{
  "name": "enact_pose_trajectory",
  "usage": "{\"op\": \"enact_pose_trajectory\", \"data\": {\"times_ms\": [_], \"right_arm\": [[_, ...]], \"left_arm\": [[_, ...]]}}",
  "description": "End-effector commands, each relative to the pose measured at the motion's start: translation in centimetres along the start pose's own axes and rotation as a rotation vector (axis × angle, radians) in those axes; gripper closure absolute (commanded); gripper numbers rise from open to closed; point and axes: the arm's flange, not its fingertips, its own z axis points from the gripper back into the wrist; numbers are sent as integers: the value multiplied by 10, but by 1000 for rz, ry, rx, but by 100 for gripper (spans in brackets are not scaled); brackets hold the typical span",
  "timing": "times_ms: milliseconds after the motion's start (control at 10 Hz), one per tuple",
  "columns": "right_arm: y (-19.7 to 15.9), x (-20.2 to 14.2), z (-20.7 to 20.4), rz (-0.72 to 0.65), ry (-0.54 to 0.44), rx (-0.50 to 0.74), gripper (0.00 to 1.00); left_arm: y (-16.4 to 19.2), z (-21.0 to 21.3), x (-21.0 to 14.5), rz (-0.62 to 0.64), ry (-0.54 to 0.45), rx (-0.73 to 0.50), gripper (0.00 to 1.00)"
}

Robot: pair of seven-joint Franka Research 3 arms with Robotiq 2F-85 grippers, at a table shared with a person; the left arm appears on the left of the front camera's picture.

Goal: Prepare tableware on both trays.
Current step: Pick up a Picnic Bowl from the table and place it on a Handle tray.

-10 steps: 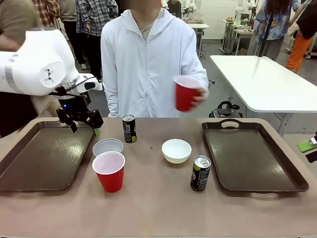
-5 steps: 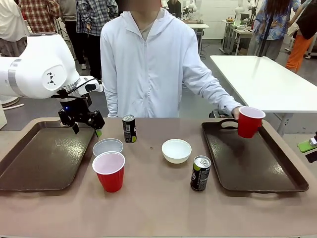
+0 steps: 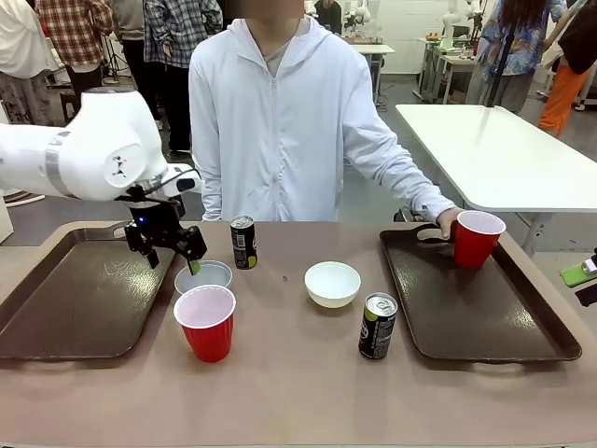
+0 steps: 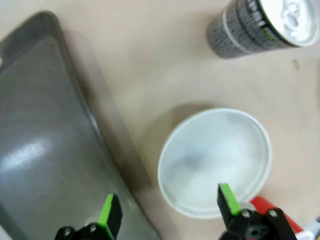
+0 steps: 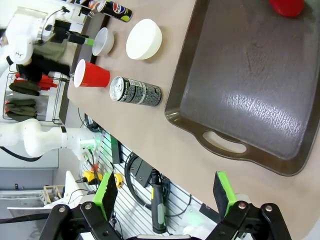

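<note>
- The left pincer (image 3: pixel 174 263) has its two fingers wide apart and holds nothing.
- In the left wrist view, the left pincer (image 4: pixel 168 205) hangs low over one white bowl (image 4: pixel 215 160). One green finger is over the bowl's rim and the other is over the edge of the left tray (image 4: pixel 40 125).
- I think it stands that way so it can pinch the rim and lift the bowl (image 3: pixel 203 275) onto the left tray (image 3: pixel 56 308) just beside it.
- One red cup (image 3: pixel 206 322) stands touching, or almost touching, the near side of the bowl, so there is little room there.
- One dark can (image 3: pixel 243 243) stands upright just behind the bowl.
- The other bowl (image 3: pixel 332 283) and the other can (image 3: pixel 378 326) wait in the middle of the worktop (image 3: pixel 298 392), between the trays.
- The right pincer (image 5: pixel 165 192) is also wide apart and holds nothing. It waits off the near end of the right tray (image 5: pixel 250 75).
- The person's hand (image 3: pixel 448 221) touches the second red cup (image 3: pixel 478 239) at the far corner of the right tray (image 3: pixel 485 317), by the handle. I think the person is putting it there. I cannot tell if it has been let go.
- The cans have light print on them, but it is too small and blurry to read.
- The cups and bowls show no words.
</note>
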Motion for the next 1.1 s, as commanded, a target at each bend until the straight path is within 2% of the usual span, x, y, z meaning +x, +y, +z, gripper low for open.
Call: {"op": "enact_pose_trajectory", "data": {"times_ms": [0,1000], "right_arm": [[-1,0,-1,0,-1,13,0],[-1,0,-1,0,-1,13,0]], "left_arm": [[-11,-6,20,2,18,57,0],[-12,-8,22,-7,103,85,96]]}}
